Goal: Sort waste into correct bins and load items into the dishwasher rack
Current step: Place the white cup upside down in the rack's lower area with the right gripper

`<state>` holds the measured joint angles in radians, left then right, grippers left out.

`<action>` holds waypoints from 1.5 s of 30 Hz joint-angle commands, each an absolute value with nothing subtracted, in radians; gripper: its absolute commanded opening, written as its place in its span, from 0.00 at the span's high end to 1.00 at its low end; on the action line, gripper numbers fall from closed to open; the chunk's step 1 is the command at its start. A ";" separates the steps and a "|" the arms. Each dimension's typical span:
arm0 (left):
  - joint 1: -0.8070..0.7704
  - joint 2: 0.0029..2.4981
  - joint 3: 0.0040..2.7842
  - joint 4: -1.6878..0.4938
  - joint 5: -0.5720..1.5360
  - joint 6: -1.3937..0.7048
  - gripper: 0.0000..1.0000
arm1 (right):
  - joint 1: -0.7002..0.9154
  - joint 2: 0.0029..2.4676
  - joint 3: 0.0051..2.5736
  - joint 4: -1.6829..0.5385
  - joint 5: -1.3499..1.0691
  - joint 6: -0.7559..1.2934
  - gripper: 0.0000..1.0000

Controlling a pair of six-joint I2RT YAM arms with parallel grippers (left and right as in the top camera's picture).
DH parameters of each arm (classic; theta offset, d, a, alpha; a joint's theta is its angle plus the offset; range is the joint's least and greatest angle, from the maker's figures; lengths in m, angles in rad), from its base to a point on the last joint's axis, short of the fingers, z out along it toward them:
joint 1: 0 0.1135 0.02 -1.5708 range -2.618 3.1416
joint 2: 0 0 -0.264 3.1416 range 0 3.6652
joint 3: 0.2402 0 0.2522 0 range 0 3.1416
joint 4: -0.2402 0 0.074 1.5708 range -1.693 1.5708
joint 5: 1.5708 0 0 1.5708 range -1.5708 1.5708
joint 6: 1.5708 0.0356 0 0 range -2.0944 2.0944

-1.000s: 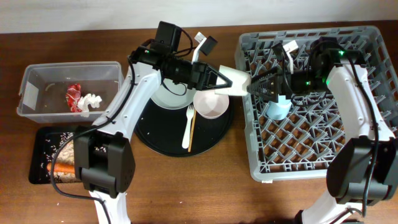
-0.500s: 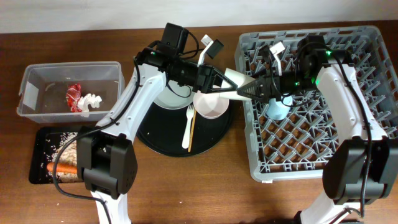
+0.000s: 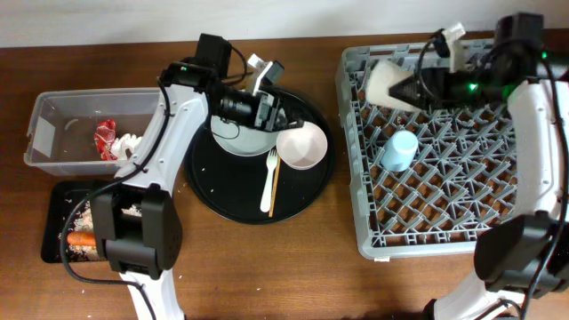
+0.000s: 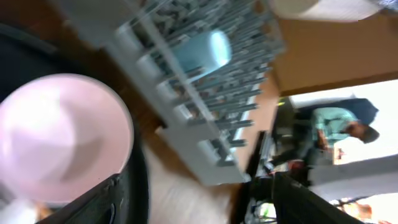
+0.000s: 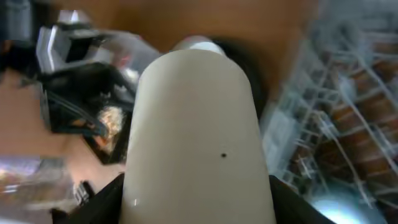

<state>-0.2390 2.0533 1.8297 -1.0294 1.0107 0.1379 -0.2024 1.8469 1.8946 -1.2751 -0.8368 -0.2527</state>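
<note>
— White cup (image 3: 382,80): smooth, rounded, where is it?
— My right gripper (image 3: 402,86) clamps it over the grey pegged plastic rack (image 3: 462,213), far-left corner. My left gripper (image 3: 277,108) stands wide open, empty.

From the overhead camera we looked straight down, far enough off to take in the whole desk (image 3: 267,267), from the clear tub (image 3: 53,111) at the left to the dishwasher rack (image 3: 462,209) at the right. Our left wrist camera sat low, close and tilted, facing across the bowl (image 4: 59,137) toward the rack and the light blue cup (image 4: 202,53). The overhead view shared all three. Our right wrist camera was so near the small white cup (image 5: 196,137) that it filled the frame, with blurred rack at the right edge.
</note>
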 commanded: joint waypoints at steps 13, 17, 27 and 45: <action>-0.288 2.054 1.827 -1.146 0.335 -0.087 0.25 | -0.125 1.814 1.750 -1.699 -0.123 0.140 0.65; -0.288 2.054 1.827 -1.162 0.334 -0.086 0.25 | -0.075 1.814 1.726 -1.691 -0.084 0.177 0.65; -0.288 2.054 1.827 -1.165 0.332 -0.086 0.25 | -0.072 1.814 1.579 -1.577 -0.044 0.197 0.65; -0.288 2.054 1.827 -1.168 0.306 -0.086 0.20 | -0.072 1.814 1.700 -1.575 -0.100 0.128 0.20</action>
<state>-0.2859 2.0533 1.8290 -1.1645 0.3206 -0.0769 -0.0776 1.8290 1.5505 -1.5211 -0.0566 0.1768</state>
